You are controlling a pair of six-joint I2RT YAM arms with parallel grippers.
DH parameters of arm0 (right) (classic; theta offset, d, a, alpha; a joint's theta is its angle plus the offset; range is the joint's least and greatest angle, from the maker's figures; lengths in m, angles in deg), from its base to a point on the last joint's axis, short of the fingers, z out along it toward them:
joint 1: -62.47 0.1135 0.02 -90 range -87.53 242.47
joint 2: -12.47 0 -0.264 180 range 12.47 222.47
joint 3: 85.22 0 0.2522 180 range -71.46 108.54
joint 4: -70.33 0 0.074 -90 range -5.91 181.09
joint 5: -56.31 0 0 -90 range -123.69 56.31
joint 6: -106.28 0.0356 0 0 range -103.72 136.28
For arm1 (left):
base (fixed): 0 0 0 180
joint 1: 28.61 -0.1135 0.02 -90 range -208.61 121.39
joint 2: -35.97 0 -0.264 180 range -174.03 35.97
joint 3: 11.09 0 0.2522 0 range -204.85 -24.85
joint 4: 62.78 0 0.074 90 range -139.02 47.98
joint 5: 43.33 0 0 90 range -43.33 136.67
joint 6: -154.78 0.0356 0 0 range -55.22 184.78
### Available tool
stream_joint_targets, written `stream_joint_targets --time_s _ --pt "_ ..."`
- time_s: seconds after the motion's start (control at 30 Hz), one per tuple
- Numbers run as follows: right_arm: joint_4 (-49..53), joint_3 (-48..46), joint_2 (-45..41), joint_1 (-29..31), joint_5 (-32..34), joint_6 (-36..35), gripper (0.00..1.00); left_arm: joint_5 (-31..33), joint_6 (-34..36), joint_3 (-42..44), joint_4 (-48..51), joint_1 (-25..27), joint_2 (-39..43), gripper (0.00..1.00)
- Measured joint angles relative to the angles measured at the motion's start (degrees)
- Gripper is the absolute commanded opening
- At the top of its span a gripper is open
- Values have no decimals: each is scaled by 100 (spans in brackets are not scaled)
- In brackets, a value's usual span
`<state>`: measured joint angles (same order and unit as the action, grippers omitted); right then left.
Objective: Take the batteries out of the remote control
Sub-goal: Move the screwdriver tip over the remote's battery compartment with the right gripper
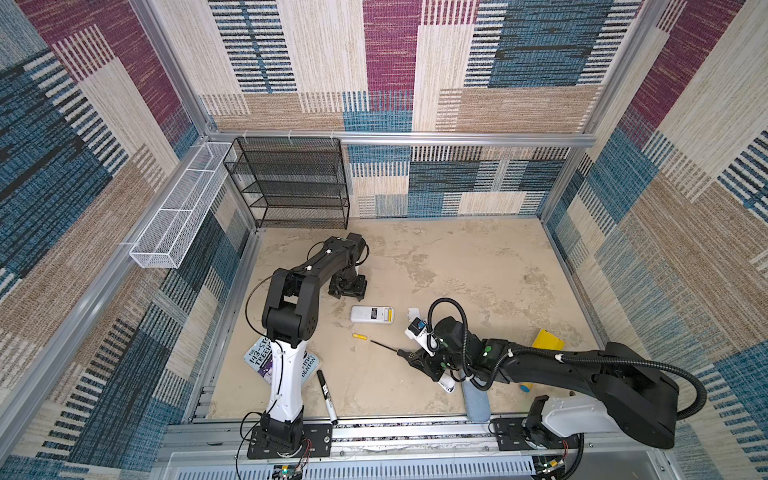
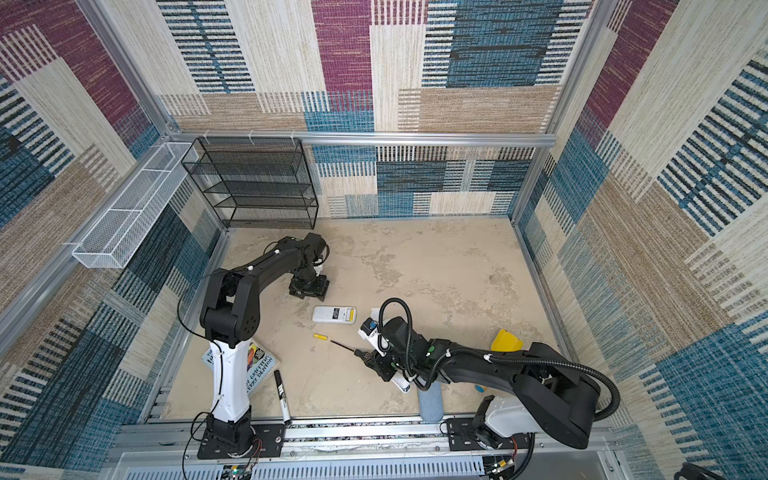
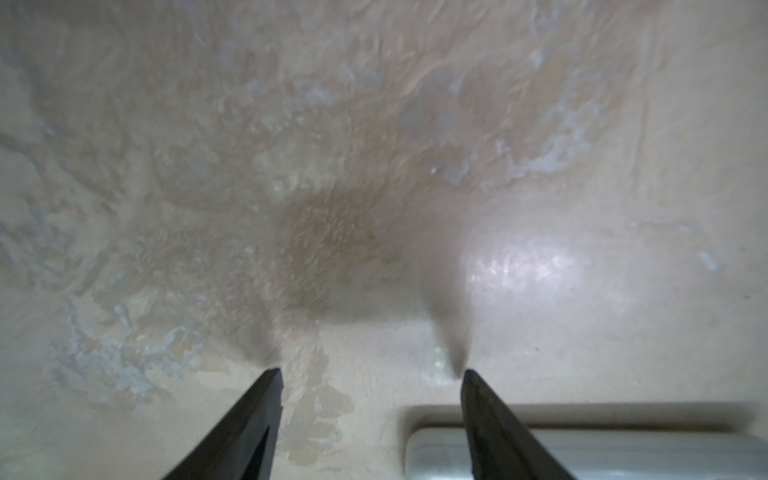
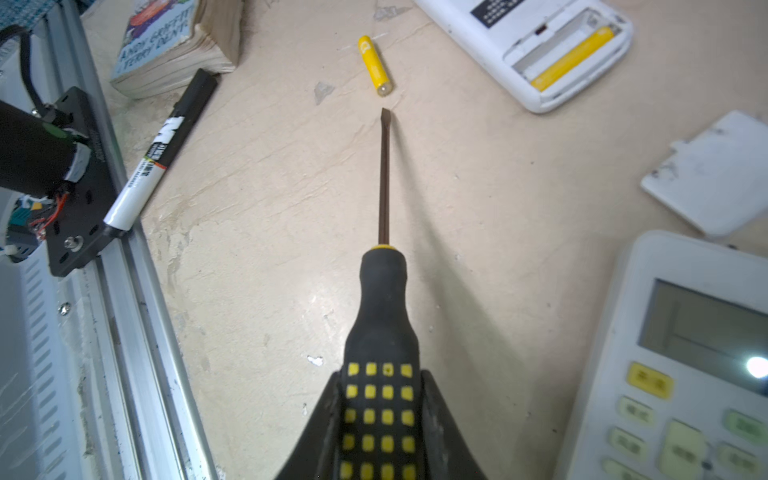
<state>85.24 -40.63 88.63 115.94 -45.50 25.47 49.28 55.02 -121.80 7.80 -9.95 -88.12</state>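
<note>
The white remote control (image 1: 368, 314) lies face down mid-table with its battery bay open. One yellow battery (image 4: 571, 58) sits in the bay, and the slot beside it is bare. Another yellow battery (image 1: 360, 337) (image 4: 375, 66) lies loose on the table in front of the remote. The white bay cover (image 4: 715, 174) lies apart to the right. My right gripper (image 1: 419, 361) (image 4: 380, 415) is shut on a black and yellow screwdriver (image 4: 384, 187), whose tip is just short of the loose battery. My left gripper (image 1: 348, 289) (image 3: 371, 374) hangs open and holds nothing, just behind the remote's edge (image 3: 623, 453).
A second white remote (image 4: 681, 374) lies face up under my right wrist. A book (image 1: 266, 357) and a black marker (image 1: 327, 397) lie front left. A yellow scraper (image 1: 548, 340) and a blue-grey roll (image 1: 476, 401) lie front right. A black mesh rack (image 1: 286, 183) stands at the back.
</note>
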Motion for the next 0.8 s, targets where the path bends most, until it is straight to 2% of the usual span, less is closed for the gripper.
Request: stream_joint_targets --time_s 0.13,0.33,0.8 --pt "168 4 -105 -92 282 361 0 0 50 20 -4 0 0 70" --pt "232 431 308 -282 651 702 0 2 50 101 0 0 11 70" --pt "584 1233 890 -938 787 776 0 22 50 79 -7 0 111 70"
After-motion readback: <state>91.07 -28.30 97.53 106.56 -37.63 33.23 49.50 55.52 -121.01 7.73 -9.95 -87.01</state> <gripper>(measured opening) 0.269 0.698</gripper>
